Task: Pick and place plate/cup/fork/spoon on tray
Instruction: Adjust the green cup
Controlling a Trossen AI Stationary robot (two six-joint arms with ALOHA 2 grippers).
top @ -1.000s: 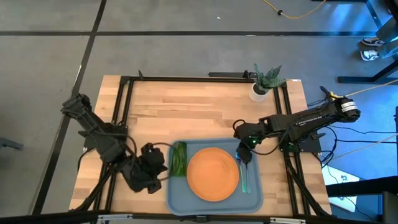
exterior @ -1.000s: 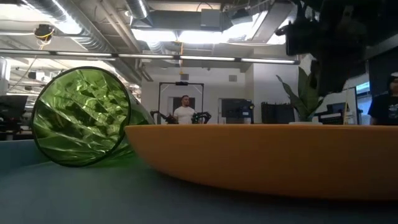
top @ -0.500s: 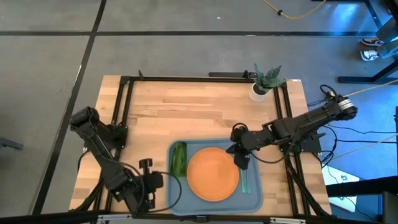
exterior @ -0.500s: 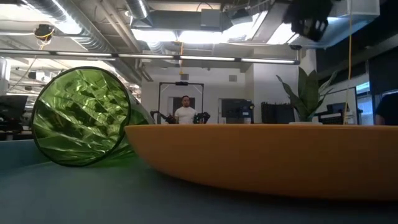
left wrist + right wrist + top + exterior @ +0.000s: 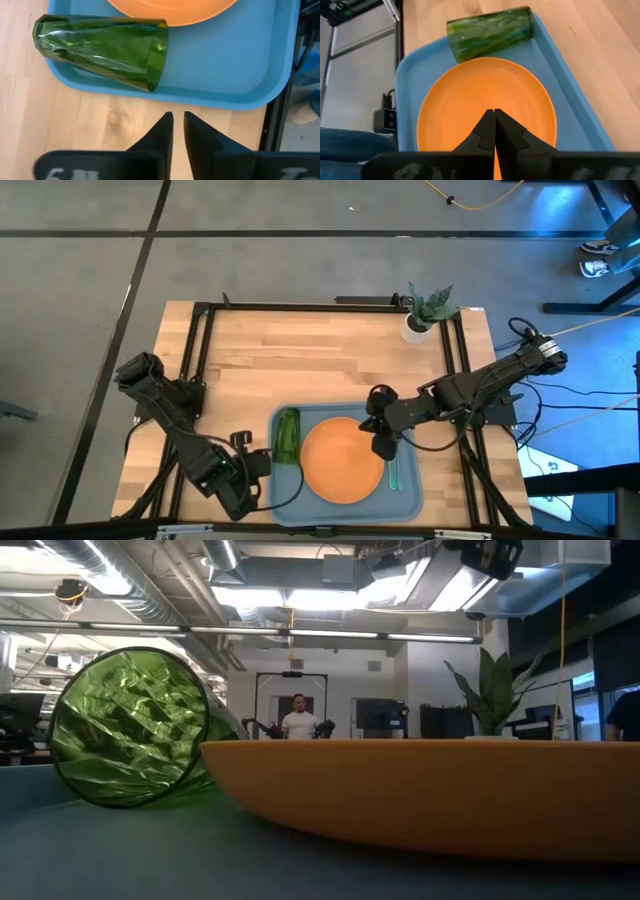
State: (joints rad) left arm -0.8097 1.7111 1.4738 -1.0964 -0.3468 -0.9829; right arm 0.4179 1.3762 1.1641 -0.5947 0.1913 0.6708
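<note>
The grey-blue tray [image 5: 290, 492] lies at the table's near middle. The orange plate [image 5: 340, 462] rests flat in it. The green cup [image 5: 100, 47] lies on its side in the tray's left part, next to the plate. Two slim utensils, one teal and one light blue, lie side by side in the tray right of the plate; which is fork or spoon, I cannot tell. My right gripper [image 5: 494, 112] hangs shut above the plate's right rim, with nothing in it. My left gripper [image 5: 178, 120] hovers over bare wood just left of the tray, its fingers a narrow gap apart, holding nothing.
A leafy plant in a white pot [image 5: 424, 315] stands at the far right corner. Black frame rails [image 5: 200, 360] run along the table's left, right and far sides. Bare wood [image 5: 320, 365] fills the far half. A person [image 5: 298, 720] stands far off in the room.
My right gripper has risen from the utensils at the tray's right side and drifted left to above the plate's right rim. My left gripper has drawn back from beside the cup toward the table's near edge and sunk. Cup, plate and utensils have stayed put.
</note>
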